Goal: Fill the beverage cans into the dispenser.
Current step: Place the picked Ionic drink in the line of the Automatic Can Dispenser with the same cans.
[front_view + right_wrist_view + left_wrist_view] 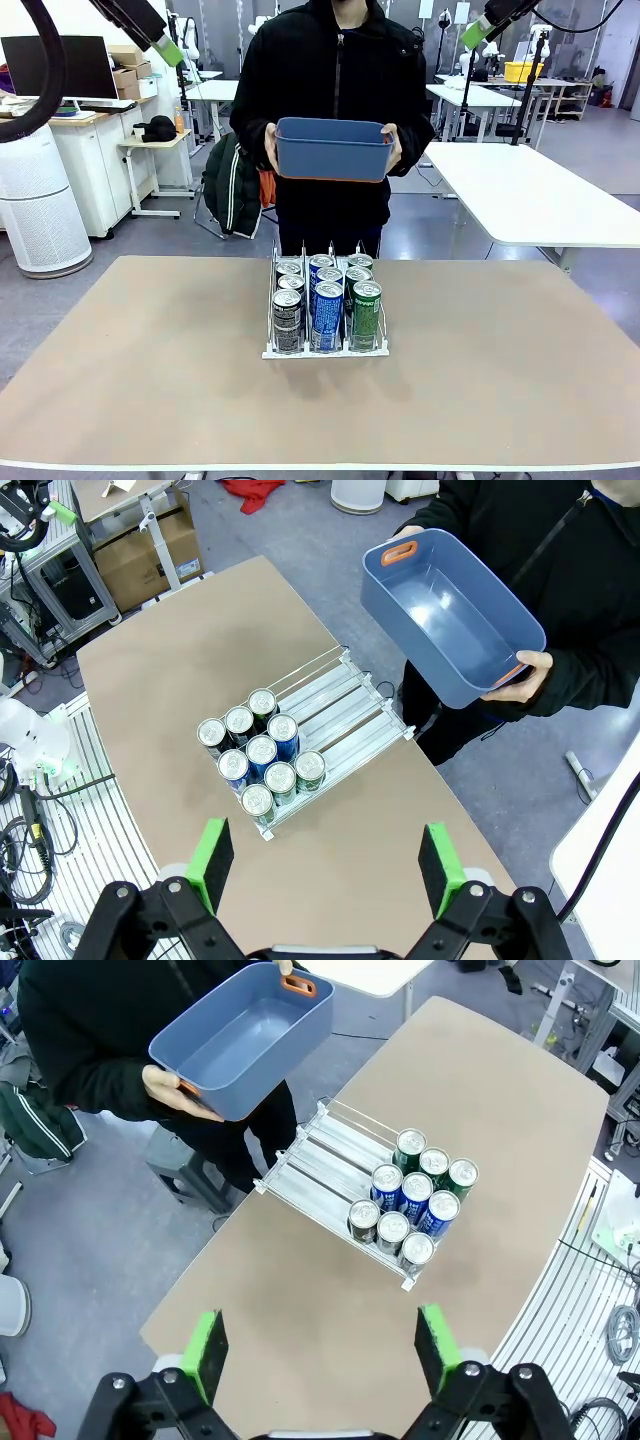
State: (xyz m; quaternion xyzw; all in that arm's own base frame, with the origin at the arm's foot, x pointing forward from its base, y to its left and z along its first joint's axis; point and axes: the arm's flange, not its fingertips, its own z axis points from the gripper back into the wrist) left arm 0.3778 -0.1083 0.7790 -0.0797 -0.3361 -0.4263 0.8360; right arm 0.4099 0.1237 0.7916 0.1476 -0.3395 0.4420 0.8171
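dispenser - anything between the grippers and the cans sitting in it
Nothing visible. Both the left gripper and the right gripper hang open high above the table, with bare tabletop and air down to the cans in the dispenser. The person holds the blue bin off beyond the far edge.

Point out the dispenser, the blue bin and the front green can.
dispenser (pixel 350 705): right wrist view, empty rear lanes.
blue bin (pixel 331 152): front view, front wall.
front green can (pixel 366 318): front view, side label.

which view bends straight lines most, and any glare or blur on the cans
Both wrist views curve the table edges; the front view stays straight. Can labels read sharp in front; silver tops catch soft highlights, with no harsh glare. Light is even, shadows faint.
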